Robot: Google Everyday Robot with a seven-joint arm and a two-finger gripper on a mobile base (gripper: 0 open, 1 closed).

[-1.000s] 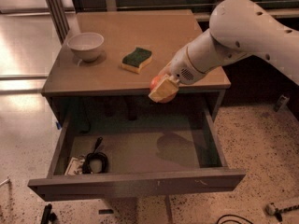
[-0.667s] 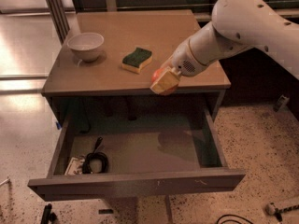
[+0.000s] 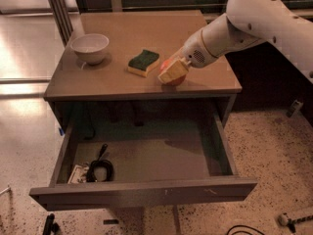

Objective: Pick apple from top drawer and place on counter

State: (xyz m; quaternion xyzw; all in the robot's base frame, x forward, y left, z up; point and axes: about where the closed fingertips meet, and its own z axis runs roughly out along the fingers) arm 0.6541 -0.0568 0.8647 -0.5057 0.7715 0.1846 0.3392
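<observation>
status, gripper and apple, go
Gripper shut on apple, low over counter near front edge. Sponge close beside it. Top drawer open below.

Claw (image 3: 171, 74) with apple (image 3: 165, 64) — over counter (image 3: 117, 84)

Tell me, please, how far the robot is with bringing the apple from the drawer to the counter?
Done: the apple is out of the top drawer, which stands open. In hand: the gripper holds the apple low over the counter, right of the sponge. Left: set it down, release it, withdraw.
</observation>
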